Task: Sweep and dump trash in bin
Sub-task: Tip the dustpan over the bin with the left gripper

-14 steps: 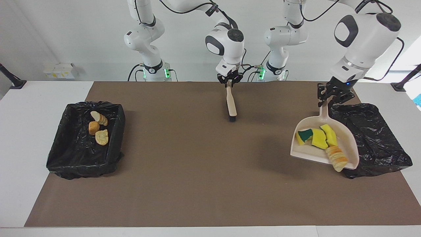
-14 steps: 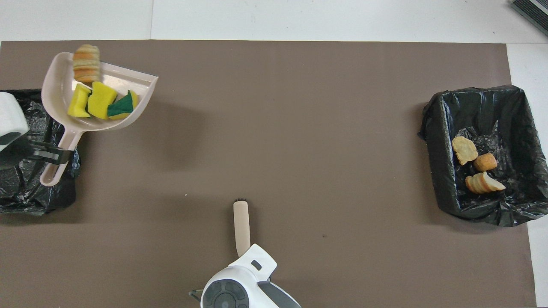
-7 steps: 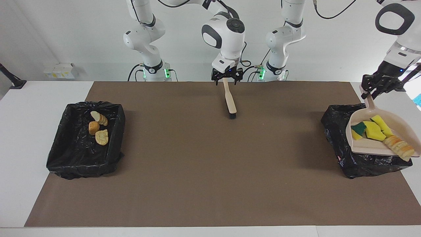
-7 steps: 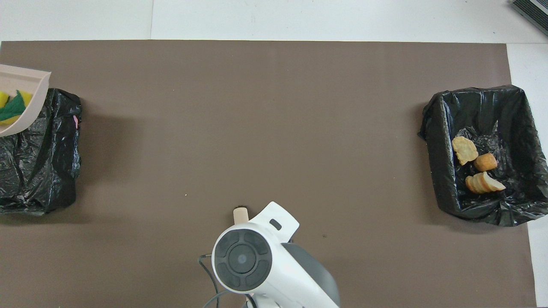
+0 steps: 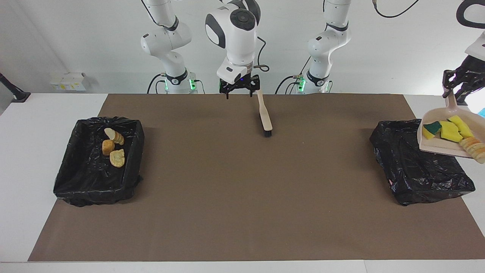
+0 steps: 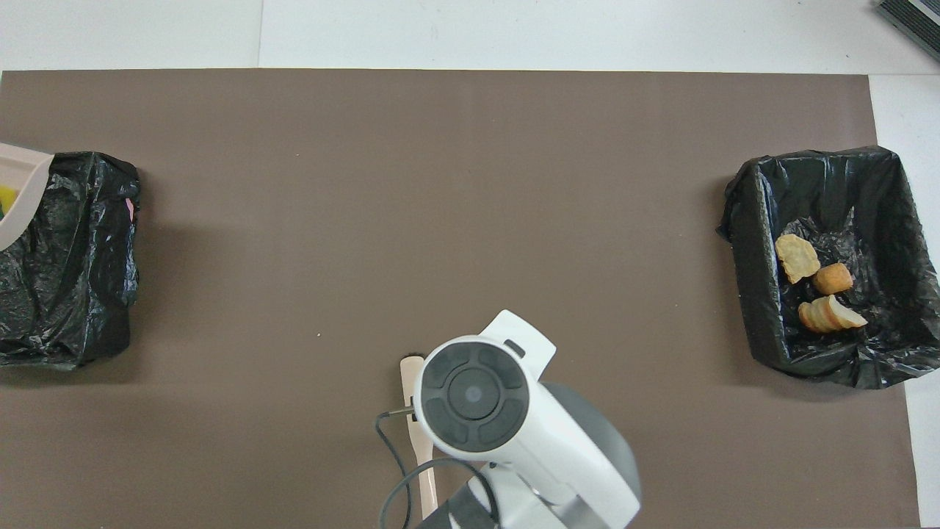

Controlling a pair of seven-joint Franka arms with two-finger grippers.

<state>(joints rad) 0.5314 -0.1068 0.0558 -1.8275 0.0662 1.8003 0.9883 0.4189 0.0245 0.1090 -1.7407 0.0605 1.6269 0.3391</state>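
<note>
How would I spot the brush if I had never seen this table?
Start at the middle of the brown mat, on the edge nearest the robots. The brush lies flat there, alone, between the two black-lined bins. It is a slim beige stick with a dark bristle tip, unlike the wide dustpan held up by the left gripper.

A second ago the left end effector (image 5: 454,84) held the dustpan (image 5: 451,131) high over the inner edge of the bin (image 5: 416,163) at the left arm's end of the table; it has since lifted and carried it out over that bin's outer edge, the sponge pieces (image 5: 449,130) and bread slice (image 5: 475,148) still aboard. The right end effector (image 5: 238,86) has let go of the brush (image 5: 264,113), opened, and risen clear, just beside the handle.
</note>
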